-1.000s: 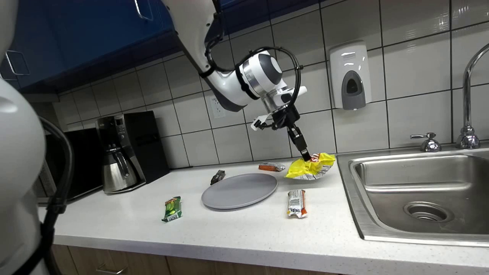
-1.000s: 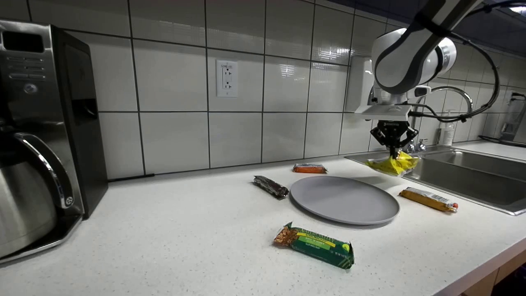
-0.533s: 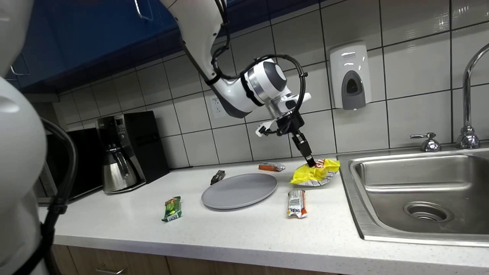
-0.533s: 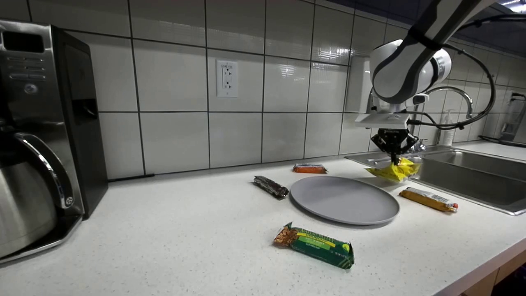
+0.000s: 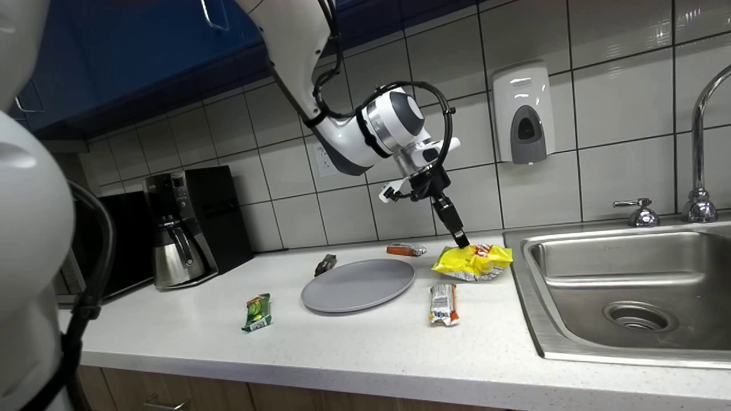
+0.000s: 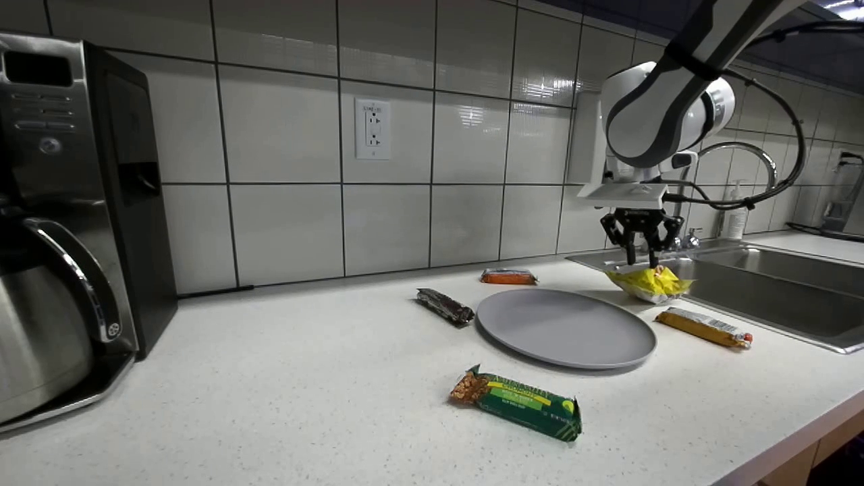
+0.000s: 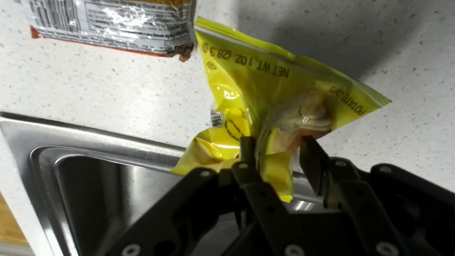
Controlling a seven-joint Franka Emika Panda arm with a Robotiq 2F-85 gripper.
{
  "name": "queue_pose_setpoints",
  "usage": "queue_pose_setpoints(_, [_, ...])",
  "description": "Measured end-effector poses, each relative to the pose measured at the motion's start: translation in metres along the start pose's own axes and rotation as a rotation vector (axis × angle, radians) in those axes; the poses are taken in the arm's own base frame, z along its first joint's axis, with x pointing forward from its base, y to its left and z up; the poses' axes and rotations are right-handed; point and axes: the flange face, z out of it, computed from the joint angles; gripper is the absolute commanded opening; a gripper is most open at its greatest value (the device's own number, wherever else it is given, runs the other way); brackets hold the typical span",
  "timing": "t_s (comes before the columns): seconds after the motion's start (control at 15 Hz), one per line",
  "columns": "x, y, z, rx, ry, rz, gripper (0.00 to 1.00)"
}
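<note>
A yellow potato chip bag lies crumpled on the counter by the sink edge, in both exterior views (image 5: 475, 264) (image 6: 653, 285) and the wrist view (image 7: 249, 81). My gripper is right above it, in both exterior views (image 5: 461, 245) (image 6: 642, 263). In the wrist view my gripper (image 7: 278, 142) is open. Its fingertips stand apart over the bag's folded middle; I cannot tell whether they touch it. A grey round plate (image 5: 357, 285) (image 6: 567, 331) lies beside the bag. A silver-and-orange wrapped bar (image 5: 443, 304) (image 6: 703, 328) (image 7: 117, 25) lies near the bag.
A steel sink (image 5: 528, 308) borders the bag, with a faucet (image 5: 698, 154). Around the plate lie a red-orange bar (image 5: 406, 249), a dark bar (image 6: 444, 307) and a green bar (image 6: 520, 405). A coffee maker (image 5: 211, 211) and a wall soap dispenser (image 5: 524, 111) stand behind.
My gripper has lowered the yellow bag to the counter. Its fingers have opened from shut on the bag, and the bag now rests lower and slightly spread.
</note>
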Motion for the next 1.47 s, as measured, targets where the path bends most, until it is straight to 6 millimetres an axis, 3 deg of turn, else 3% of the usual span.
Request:
queue_pose_setpoints(0.27, [-0.009,0.0,-0.027,0.029,0.016,-0.031,0.99])
queue_pose_setpoints(0.53, [-0.02,0.019,-0.056,0.043,0.031,-0.071,1.0])
queue_pose_setpoints(0.87, [-0.031,0.058,-0.084,0.018,0.013,-0.144,1.0])
queue_pose_setpoints(1.27, [-0.044,0.109,-0.102,-0.04,-0.028,-0.26,1.0])
queue_pose_setpoints(1.47, [-0.048,0.118,-0.105,-0.037,-0.033,-0.273,1.0])
